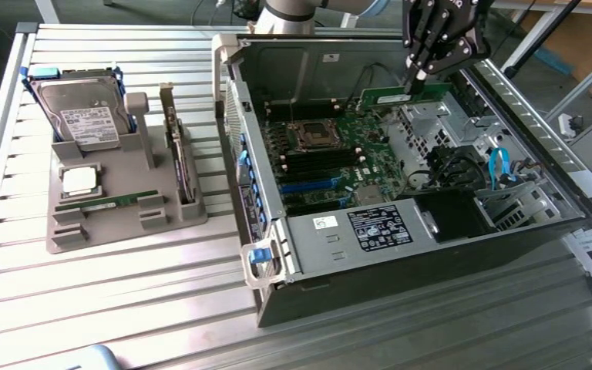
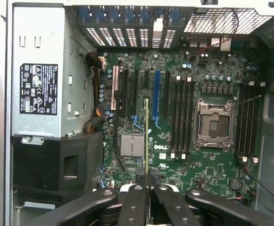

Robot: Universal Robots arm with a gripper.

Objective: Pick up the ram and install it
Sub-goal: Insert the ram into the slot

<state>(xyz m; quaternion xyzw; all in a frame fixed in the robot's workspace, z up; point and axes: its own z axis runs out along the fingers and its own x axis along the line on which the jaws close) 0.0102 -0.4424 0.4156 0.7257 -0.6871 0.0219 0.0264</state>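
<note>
The ram (image 2: 147,141), a long thin green circuit-board stick, is seen edge-on in the wrist view, pinched at its upper edge between the black metal fingers (image 2: 134,207) of the gripper (image 2: 148,188). Jaws are nearly shut on it and the stick hangs upright.

Below it is the green Dell motherboard (image 2: 207,174). The ram's edge hangs over the expansion-slot area beside the long blue plastic slot (image 2: 156,94), not over the black memory slots (image 2: 184,117) with white latches next to the square silver processor socket (image 2: 214,125).

In the exterior view the gripper (image 1: 418,77) and ram (image 1: 388,95) sit at about 1 o'clock, above the open dark metal computer case (image 1: 275,262).

Judgement for a clean install:
- Line the edge up parallel with a memory slot.
- Match the notch.
- Have the latches open.
- Push straight down evenly, with no tilt.
- A skewed entry could jam the stick or stress the board.

Further off, at 9 o'clock in the exterior view, a grey plastic tray (image 1: 80,239) holds a silver boxy hard drive (image 1: 85,116).
</note>
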